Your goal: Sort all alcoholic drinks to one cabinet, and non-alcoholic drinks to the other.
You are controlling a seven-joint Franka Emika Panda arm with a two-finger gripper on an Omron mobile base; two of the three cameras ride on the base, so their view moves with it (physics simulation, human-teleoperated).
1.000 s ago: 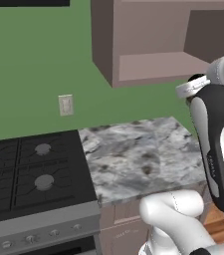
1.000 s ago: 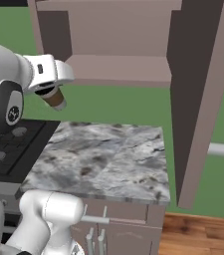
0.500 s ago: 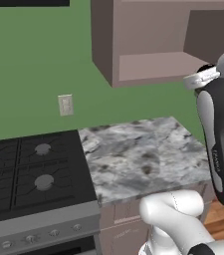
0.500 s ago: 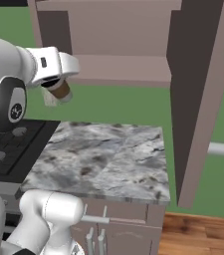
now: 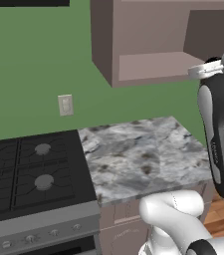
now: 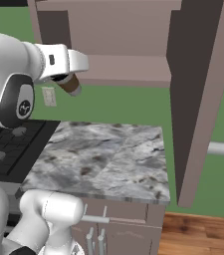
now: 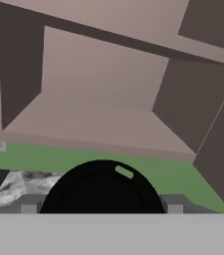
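A small tan-orange cup (image 6: pixel 72 85) with a black top (image 7: pixel 103 191), the non-alcoholic drink, hangs tilted in the air with my gripper (image 6: pixel 66 79) shut on it. It is in front of and just below the shelf edge of the open mauve-brown wall cabinet (image 6: pixel 118 69), to the left of the cabinet's middle. In the hand view the black lid sits low in the middle, and the bare cabinet shelf (image 7: pixel 93 124) lies beyond it. The same shelf (image 5: pixel 151 64) appears in the left base view. The alcoholic drinks are out of view.
The cabinet door (image 6: pixel 198 99) stands swung out on the right with a grey bar handle (image 6: pixel 223 148). Below lies a marble counter (image 6: pixel 103 154), with a black stove (image 5: pixel 29 174) to its left. A wall outlet (image 5: pixel 65 104) is on the green wall.
The arm has carried the cup up and to the right, closer to the cabinet's shelf edge. The grip on the cup is unchanged.
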